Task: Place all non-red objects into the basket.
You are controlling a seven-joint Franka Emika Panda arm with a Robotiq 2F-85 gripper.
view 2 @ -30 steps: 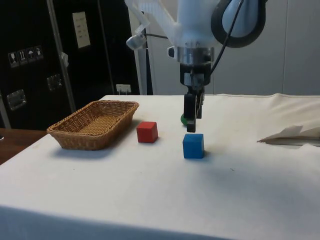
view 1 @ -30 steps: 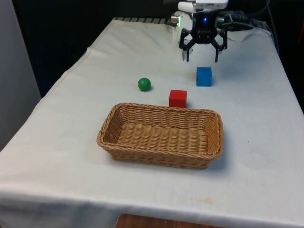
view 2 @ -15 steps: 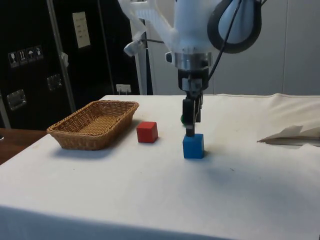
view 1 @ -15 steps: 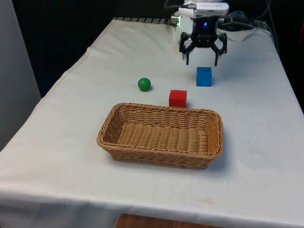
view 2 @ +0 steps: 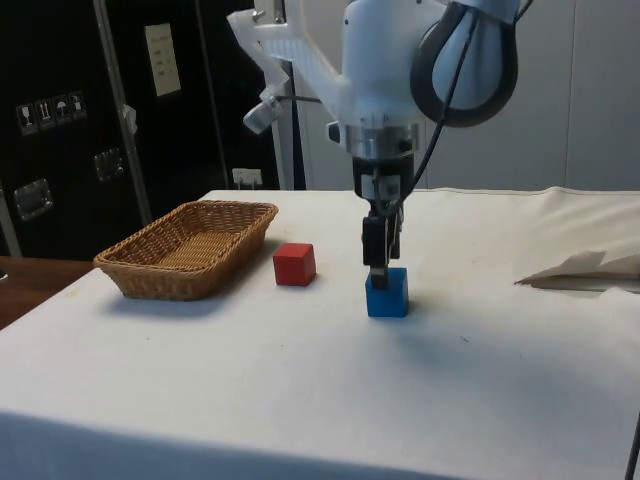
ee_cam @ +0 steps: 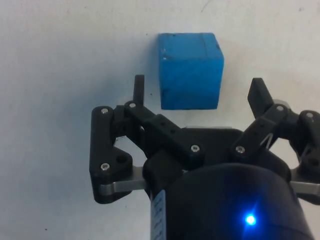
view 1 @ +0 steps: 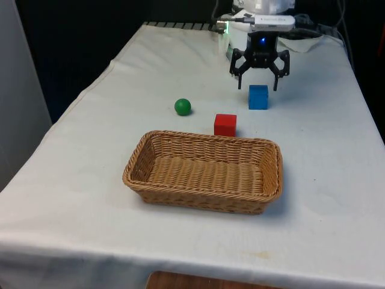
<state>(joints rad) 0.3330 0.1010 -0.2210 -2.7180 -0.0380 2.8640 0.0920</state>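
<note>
Going from the front view's left to its right across the desk under its white cloth: a small green ball lies on its own, well apart from the rest. Next comes the oblong woven wicker basket, nearest the camera and with nothing in it. Just behind its far rim stands a red cube, which by the task should stay where it is. Further right and a little further back sits the blue cube, with the black two-finger gripper hanging just above it.

The fingers are spread wide and hold nothing; in the wrist view the blue cube sits between them but nearer the tips than the palm, and the side view puts the fingertips about level with the cube's top edge.

Risks, as I judge them: if the gripper closes this high, only the top edge would be caught and the cube could slip out on the lift. On the way to the basket, a low carry could knock the red cube, which stands near that path.

No brand, label or writing can be read on the cubes, ball or basket.
</note>
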